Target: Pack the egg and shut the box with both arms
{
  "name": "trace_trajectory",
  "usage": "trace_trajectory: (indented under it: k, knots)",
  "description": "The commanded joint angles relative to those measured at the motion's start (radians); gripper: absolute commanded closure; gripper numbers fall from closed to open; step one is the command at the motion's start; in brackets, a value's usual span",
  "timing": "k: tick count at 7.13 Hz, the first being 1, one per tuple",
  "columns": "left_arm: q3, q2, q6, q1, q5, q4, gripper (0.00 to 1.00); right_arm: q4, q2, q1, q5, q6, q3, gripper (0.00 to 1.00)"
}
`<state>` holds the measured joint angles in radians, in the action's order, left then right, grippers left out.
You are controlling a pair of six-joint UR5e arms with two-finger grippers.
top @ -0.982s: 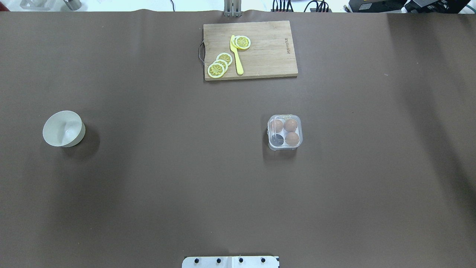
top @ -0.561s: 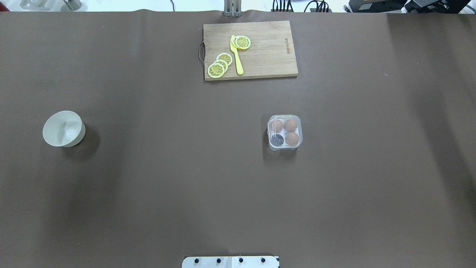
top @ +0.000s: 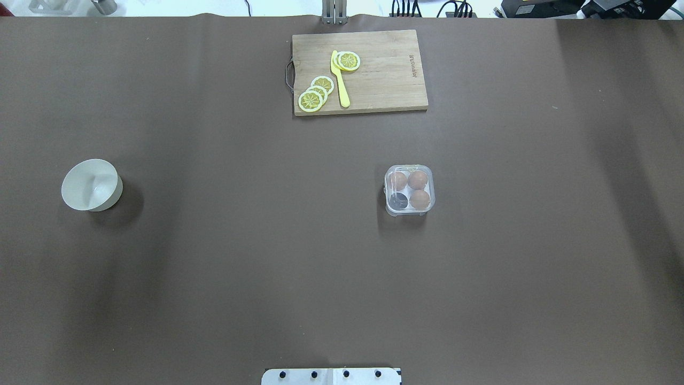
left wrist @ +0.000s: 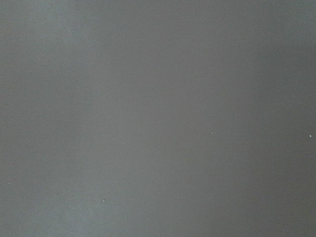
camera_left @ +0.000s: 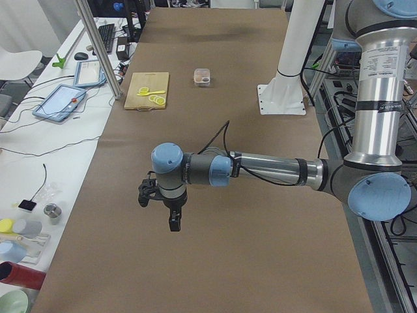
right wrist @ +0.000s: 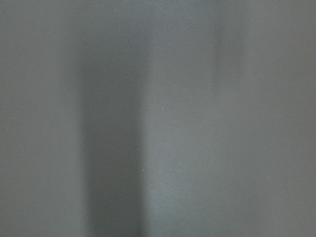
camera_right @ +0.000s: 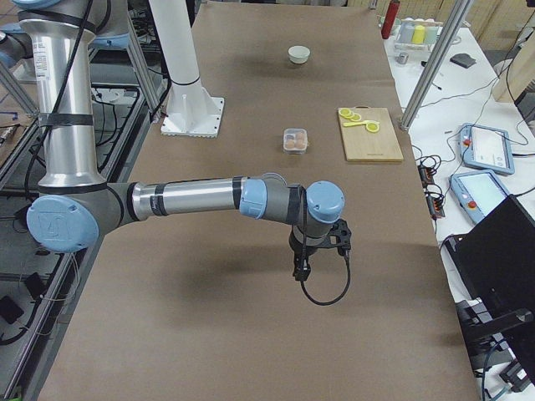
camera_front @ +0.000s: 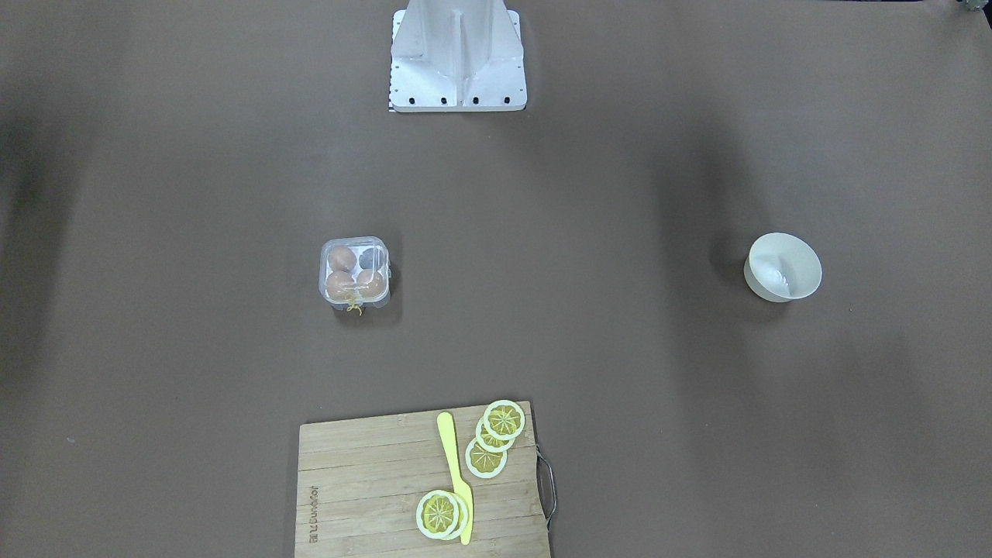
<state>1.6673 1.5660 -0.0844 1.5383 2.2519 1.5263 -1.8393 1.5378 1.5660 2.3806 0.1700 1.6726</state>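
The clear box point(top: 409, 190) sits right of the table's middle, and its lid looks down over the cells. It also shows in the front view point(camera_front: 354, 273). Three brown eggs point(top: 418, 179) fill three cells; the fourth cell point(top: 398, 200) looks dark and empty. My left gripper point(camera_left: 146, 195) hangs over bare table far out on my left, seen only in the left side view. My right gripper point(camera_right: 297, 257) hangs over bare table far out on my right, seen only in the right side view. I cannot tell whether either is open or shut. Both wrist views show only brown table.
A white bowl point(top: 90, 185) stands at the table's left. A wooden cutting board point(top: 385, 80) with lemon slices point(top: 311, 100) and a yellow knife point(top: 340, 85) lies at the far middle edge. The white robot base point(top: 331, 376) is at the near edge.
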Motion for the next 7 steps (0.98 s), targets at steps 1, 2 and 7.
trace_trajectory:
  k: [1,2,7]
  knots:
    - [0.002,-0.001,0.000,0.002,0.000,0.000,0.02,0.000,-0.016,0.003,0.009,-0.003,-0.019,0.00]
    - [0.003,-0.001,0.000,0.002,0.000,0.000,0.02,0.000,-0.016,0.008,0.011,-0.004,-0.019,0.00]
    - [0.003,-0.001,-0.002,0.000,0.002,0.000,0.02,0.002,-0.021,0.014,0.026,-0.007,-0.019,0.00]
